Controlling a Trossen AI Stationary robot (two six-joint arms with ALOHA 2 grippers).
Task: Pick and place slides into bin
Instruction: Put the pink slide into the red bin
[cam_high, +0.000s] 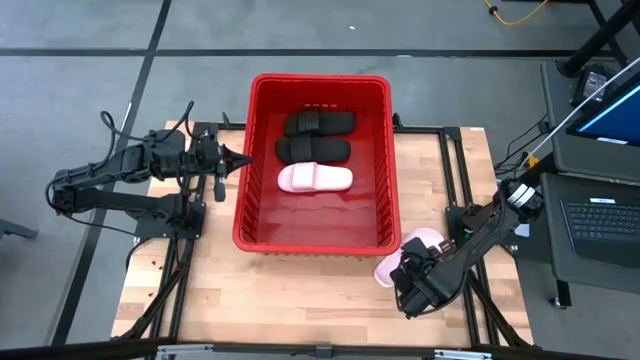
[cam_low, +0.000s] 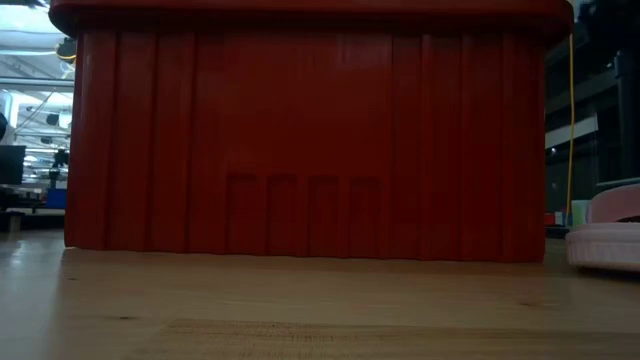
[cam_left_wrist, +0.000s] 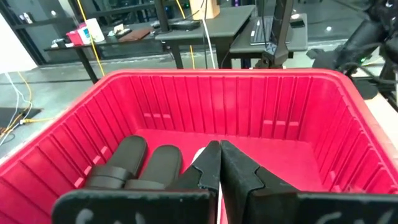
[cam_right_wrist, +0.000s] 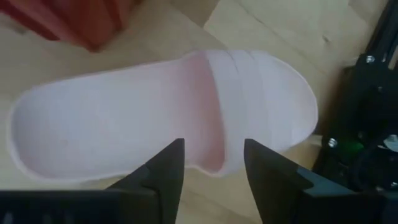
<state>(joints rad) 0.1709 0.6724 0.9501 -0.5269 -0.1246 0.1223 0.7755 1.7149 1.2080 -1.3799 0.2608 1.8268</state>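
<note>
1. Inside the red bin (cam_high: 243, 200) lie three slides, counted from its far end toward its near end: one black slide (cam_high: 318, 123), a second black slide (cam_high: 312, 150), and one pink slide (cam_high: 315, 178). They lie side by side in a row, in the far half of the bin.
2. Outside the bin there is one more pink slide (cam_high: 418, 243). It lies flat on the wooden table (cam_high: 290, 300), near the bin's corner at about 4 o'clock from the bin's middle.
3. That makes four slides: two black and two pink.
4. The right pincer (cam_high: 408, 284) is low over the second pink slide, at its middle. Its two fingers (cam_right_wrist: 163, 171) are spread apart with nothing between them, and they hang just above the slide's strap and sole.
5. The right arm reaches in from the table's right side and bends down toward the slide.
6. The left pincer (cam_high: 238, 159) is at 9 o'clock from the bin, at its rim, pointing into the bin. Its fingers are pressed together and hold nothing.
</note>
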